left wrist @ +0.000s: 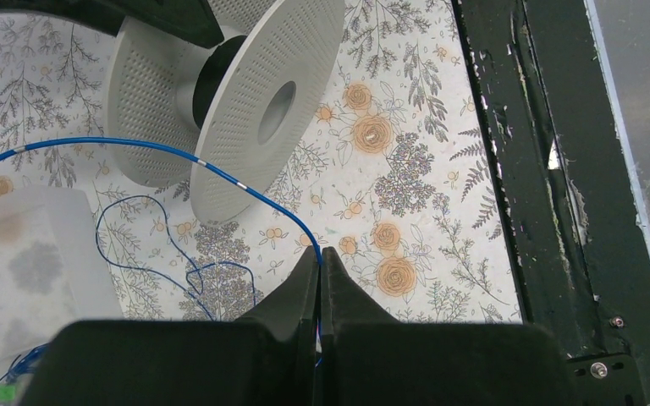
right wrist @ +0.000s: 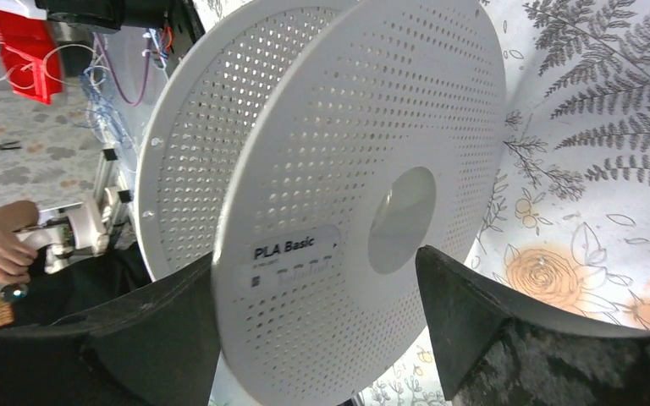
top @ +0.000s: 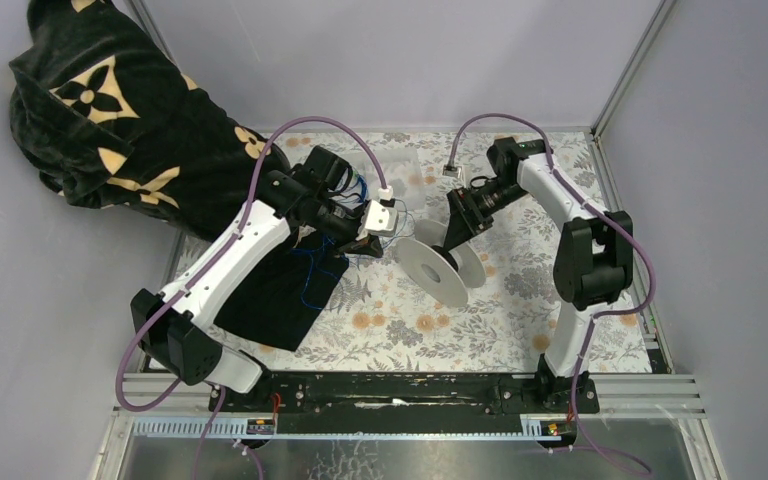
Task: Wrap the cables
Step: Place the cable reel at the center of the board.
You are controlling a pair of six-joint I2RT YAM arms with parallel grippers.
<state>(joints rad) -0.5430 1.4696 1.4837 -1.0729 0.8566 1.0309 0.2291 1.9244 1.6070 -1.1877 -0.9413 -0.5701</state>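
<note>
A thin blue cable (left wrist: 135, 145) arcs from the left edge of the left wrist view down into my left gripper (left wrist: 322, 252), which is shut on it. More fine blue loops (left wrist: 186, 271) lie on the floral mat below. From above, the left gripper (top: 372, 243) hovers just left of a white perforated spool (top: 440, 265), and blue strands (top: 310, 270) trail over a black cloth. My right gripper (right wrist: 315, 254) stands wide around the spool's near flange (right wrist: 347, 194), one finger (right wrist: 161, 330) behind it and the other (right wrist: 465, 313) in front. I see no firm contact.
A black cloth (top: 275, 290) lies under the left arm. A person in a black patterned garment (top: 110, 110) leans in at the back left, with a hand (right wrist: 0, 245) in the right wrist view. A black frame rail (top: 410, 390) runs along the near edge.
</note>
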